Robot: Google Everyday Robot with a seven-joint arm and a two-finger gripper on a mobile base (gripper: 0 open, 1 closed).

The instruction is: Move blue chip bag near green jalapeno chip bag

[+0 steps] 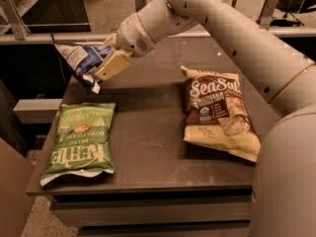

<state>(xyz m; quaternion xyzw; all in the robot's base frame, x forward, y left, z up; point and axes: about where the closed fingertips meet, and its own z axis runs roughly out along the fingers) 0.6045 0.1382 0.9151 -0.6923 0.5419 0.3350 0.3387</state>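
Camera view has the white arm's two-finger gripper (pixel 101 69) clamped on the small crinkled navy-blue foil chip bag (pixel 79 58), holding it in the air over the dark table's (pixel 148 132) left rear edge, apart from the flat bright green jalapeno chip bag (pixel 81 142) lying at front left.

A brown and cream Sea Salt bag (pixel 217 110) lies flat on the dark table (pixel 148 142), toward its right side, well apart from the gripper (pixel 98 73) above its far left edge.
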